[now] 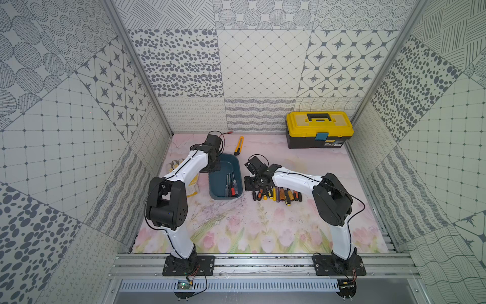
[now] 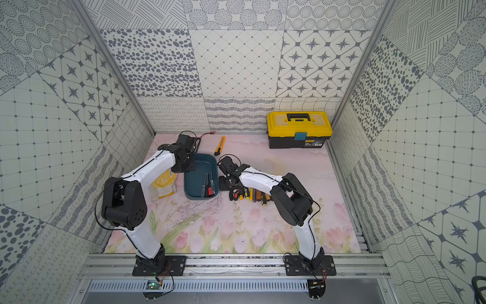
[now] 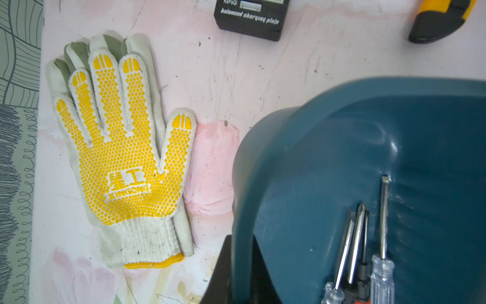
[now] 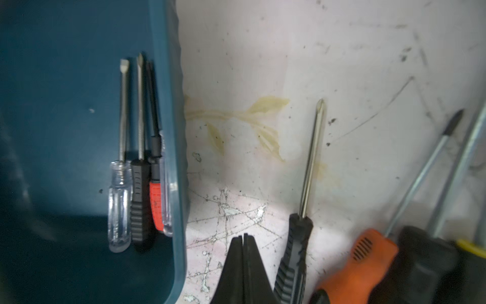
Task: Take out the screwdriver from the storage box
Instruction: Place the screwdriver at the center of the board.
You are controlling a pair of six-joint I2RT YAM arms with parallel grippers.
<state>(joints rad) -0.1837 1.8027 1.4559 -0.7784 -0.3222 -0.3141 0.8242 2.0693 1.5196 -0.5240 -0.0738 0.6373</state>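
Observation:
The storage box is a shallow teal bin at mid-table, seen in both top views. Several screwdrivers lie together along one side wall inside it, with clear, black and red handles. My left gripper is shut on the storage box's rim, one black finger on each side of the wall. My right gripper hangs shut and empty over bare table, between the box wall and a black-handled screwdriver. That one lies at the end of a row of screwdrivers on the table.
A yellow-lidded black toolbox stands at the back right. A yellow utility knife lies behind the box. Yellow-dotted work gloves lie left of the box, and a black charging plate lies beyond them.

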